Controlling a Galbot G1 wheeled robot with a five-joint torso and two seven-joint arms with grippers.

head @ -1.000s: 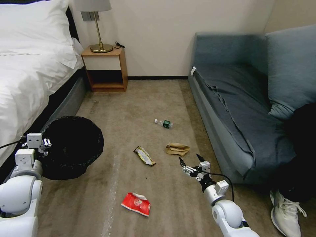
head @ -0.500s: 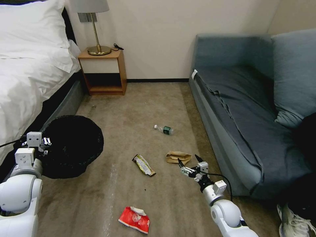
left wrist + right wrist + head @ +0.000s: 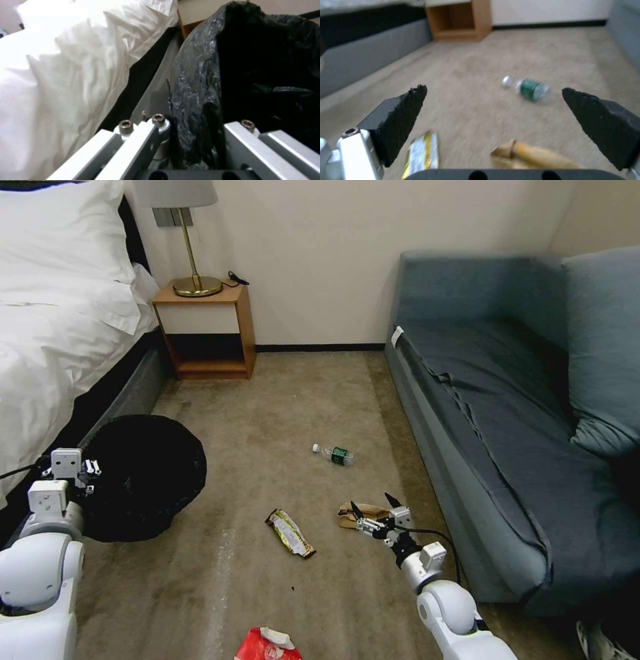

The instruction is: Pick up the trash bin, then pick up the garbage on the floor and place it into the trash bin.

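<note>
The whole head view has shifted against the picture of a second ago: the red-and-white snack packet (image 3: 265,645) has slid to the bottom edge of the frame and is now half cut off, and the nightstand (image 3: 205,332) sits lower in the upper left; this is taken as the camera having moved forward with the base, not the litter having moved. The trash bin (image 3: 141,477), its black bag draped over the rim, is held at the left middle of the frame, unchanged relative to the arm; the left gripper (image 3: 196,140) is seen clamped on the bin's bagged rim, one finger on each side of the wall. The right gripper (image 3: 375,504) is held wide apart and has been brought from short of the crumpled brown paper bag (image 3: 360,513) to directly over it in the lower centre of the frame; whether it touches the bag cannot be told. In the right wrist view the paper bag lies low between the spread pads (image 3: 403,117), with the bar wrapper (image 3: 290,533) to one side and the small bottle (image 3: 335,454) farther off on the carpet (image 3: 280,413). The bin step is judged done; no litter is yet seen gathered, and the paper bag is judged the first target.
</note>
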